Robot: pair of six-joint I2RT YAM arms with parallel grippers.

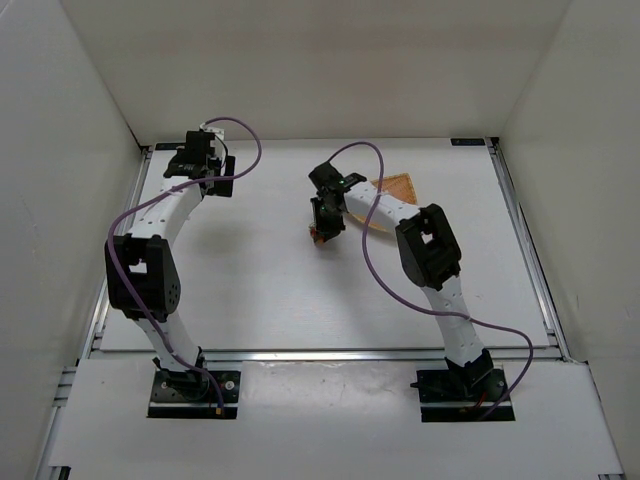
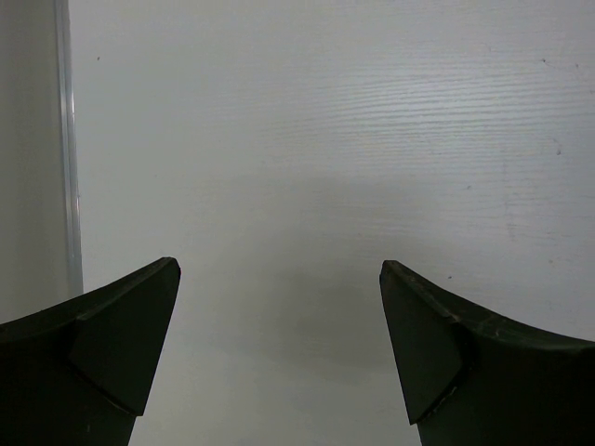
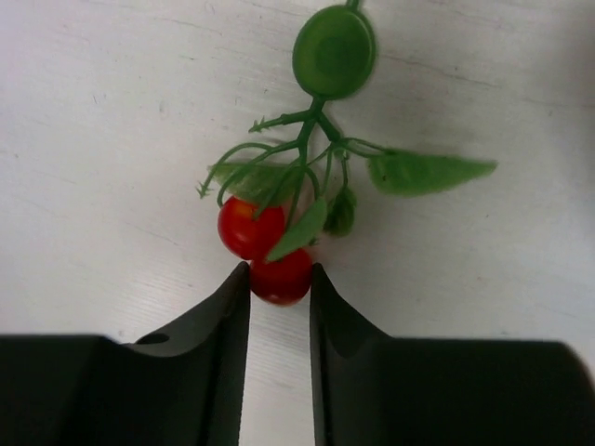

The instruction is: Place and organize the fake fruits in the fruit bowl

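Observation:
A fake fruit, a red berry cluster (image 3: 253,229) with green leaves and a round green cap, lies on the white table. My right gripper (image 3: 279,271) is shut on its lower berry, one fingertip pressing each side. From above, the right gripper (image 1: 325,225) points down at mid-table, the cluster (image 1: 314,236) a red speck at its tip. The orange-tan fruit bowl (image 1: 399,185) sits behind and to the right, mostly hidden by the right arm. My left gripper (image 1: 195,160) hovers at the far left; its fingers (image 2: 279,269) stand wide open over bare table.
White walls enclose the table on three sides. A metal rail (image 2: 67,139) runs along the table's left edge, close to the left gripper. A purple cable (image 1: 375,265) loops off the right arm.

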